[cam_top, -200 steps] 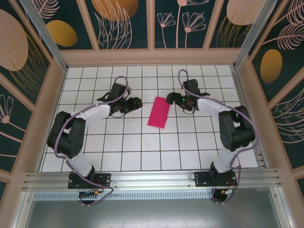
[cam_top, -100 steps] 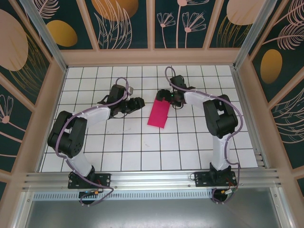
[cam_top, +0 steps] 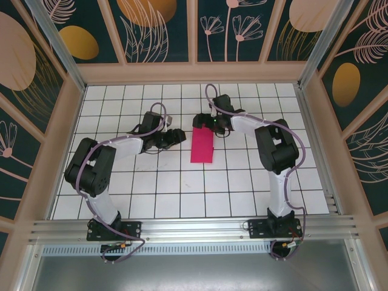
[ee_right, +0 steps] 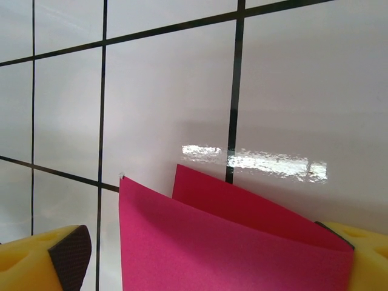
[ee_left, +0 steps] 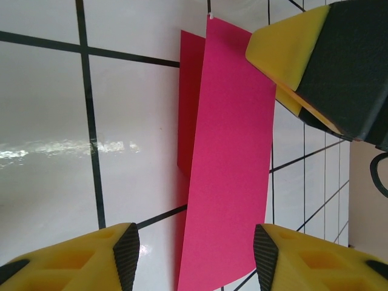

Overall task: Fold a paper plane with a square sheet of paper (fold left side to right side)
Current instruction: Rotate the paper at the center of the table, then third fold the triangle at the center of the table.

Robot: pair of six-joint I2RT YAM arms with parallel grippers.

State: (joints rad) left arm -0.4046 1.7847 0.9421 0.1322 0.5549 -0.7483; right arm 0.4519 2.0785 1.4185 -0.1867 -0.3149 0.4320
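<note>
Judging from how the square sheet of paper [cam_top: 202, 147] lies, the left-to-right fold is made but not pressed flat. It is a narrow pink rectangle on the tabletop [cam_top: 182, 194], about midway between the left and right edges and a little toward the far edge. Its top layer stands slightly proud of the lower one, whose edge peeks out along one long side.

The left tool [cam_top: 174, 137] hovers just beside the sheet's left long edge. Its jaws are partly parted and grip nothing, and in its wrist view the strip runs out from the gap between the pads [ee_left: 126, 257]. The right tool [cam_top: 204, 122] is at the sheet's far short end with its jaws spread wide. From its wrist view the raised layers sit between the fingers [ee_right: 70, 254], and one finger is close against a corner, but the paper is not pinched.

The next move probably calls for squaring the two layers, holding one end down, and running pressure along the fold to sharpen the crease. Thin paper may slide on the glossy tiles.
</note>
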